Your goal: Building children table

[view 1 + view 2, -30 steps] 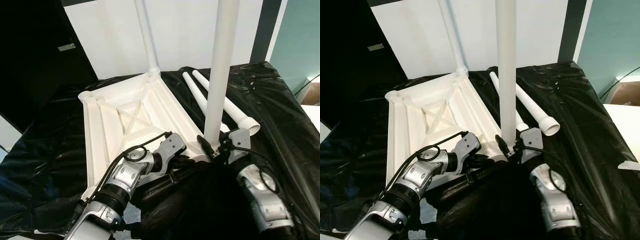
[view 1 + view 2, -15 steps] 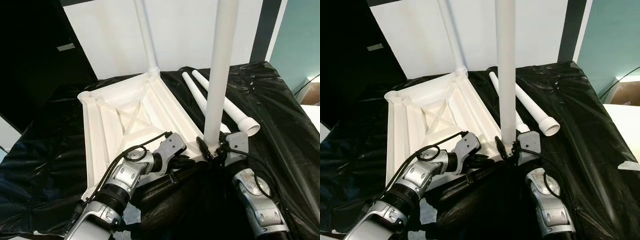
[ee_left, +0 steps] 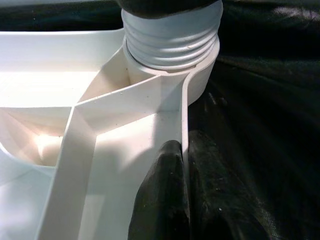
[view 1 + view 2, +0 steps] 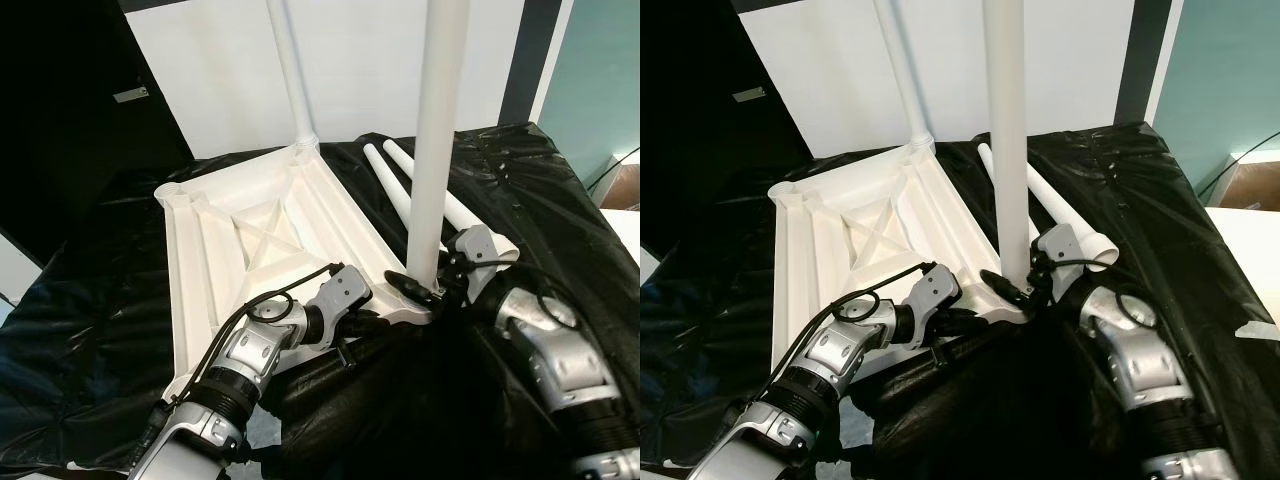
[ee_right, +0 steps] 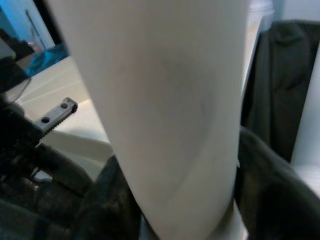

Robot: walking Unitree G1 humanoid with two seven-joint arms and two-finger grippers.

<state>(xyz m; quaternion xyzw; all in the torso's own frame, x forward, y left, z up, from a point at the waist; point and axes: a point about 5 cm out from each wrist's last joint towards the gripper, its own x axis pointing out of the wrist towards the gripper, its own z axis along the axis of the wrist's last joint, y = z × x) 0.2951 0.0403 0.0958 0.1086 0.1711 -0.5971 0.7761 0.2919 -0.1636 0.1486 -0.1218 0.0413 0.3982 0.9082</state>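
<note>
surface: black plastic sheet (image 4: 560,190), crinkled and glossy, draped over the whole work area. behind it a white wall panel (image 4: 360,70), a dark doorway area on the left, a teal wall (image 4: 600,80) on the far right.

white table top (image 4: 260,240) lies upside down on the sheet, ribbed underside up, with a cross brace at its middle. far leg (image 4: 290,70) stands upright in the far corner socket. near leg (image 4: 440,130) stands upright in the near right corner socket. two loose legs (image 4: 395,185) lie side by side on the sheet, just right of the table top, behind the near leg.

right gripper (image 4: 432,288) is at the base of the near leg, at the corner socket; its fingers sit on either side of the leg, clamped on it. the right wrist view has the leg's white shaft very close, with a dark finger beside it.

left gripper (image 3: 175,200) is at the near edge of the table top, just left of the same corner. in the left wrist view its fingers (image 3: 160,195) pinch the thin edge wall of the table top, one on each side, and the threaded end of the near leg sits in the round socket just beyond.
</note>
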